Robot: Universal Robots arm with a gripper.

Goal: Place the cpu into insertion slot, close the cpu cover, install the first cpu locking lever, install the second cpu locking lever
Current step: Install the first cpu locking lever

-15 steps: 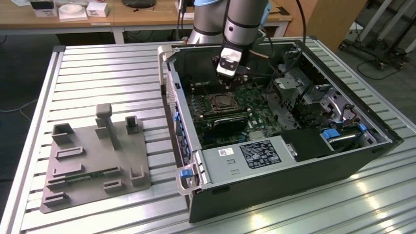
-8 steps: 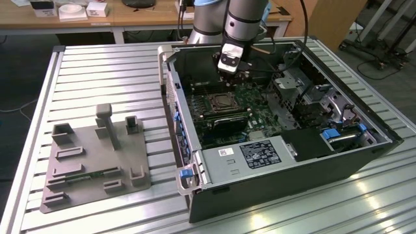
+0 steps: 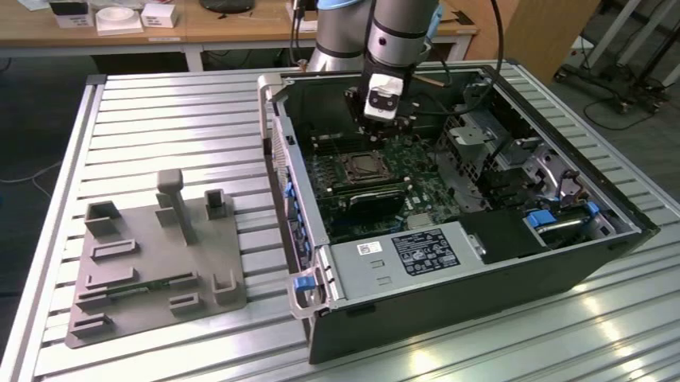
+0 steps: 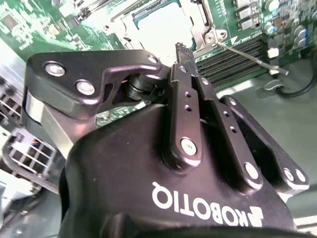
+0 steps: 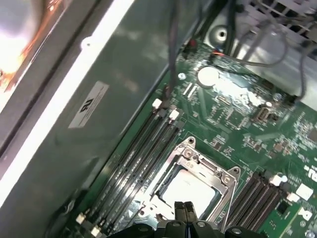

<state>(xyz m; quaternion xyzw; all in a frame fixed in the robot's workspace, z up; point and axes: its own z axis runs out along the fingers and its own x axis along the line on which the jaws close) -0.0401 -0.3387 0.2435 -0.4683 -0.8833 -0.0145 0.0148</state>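
The gripper has its two black fingers pressed flat together with nothing between them. In the exterior view it hangs from the arm inside the open computer case, tips pointing down at the green circuit board. In the first wrist view the joined fingertips sit just above the near edge of the socket area and do not visibly touch it. The cpu lies flat in the insertion slot, showing as a pale square in the socket's middle. The cpu cover, a silvery metal frame, lies down around the cpu, which shows through its cut-out. In the second wrist view a thin silvery lever rod runs from a corner of the socket out across the nearest memory slots. Whether it is latched cannot be determined. Banks of long dark memory slots flank the socket on two opposite sides in the first wrist view. A round coin cell sits on the board farther from the gripper, near a bundle of cables. In the exterior view a grey box with a label occupies the near end of the case. The case rests on a ribbed metal table. A grey fixture tray stands on the table, well apart from the case, toward the exterior view's left.
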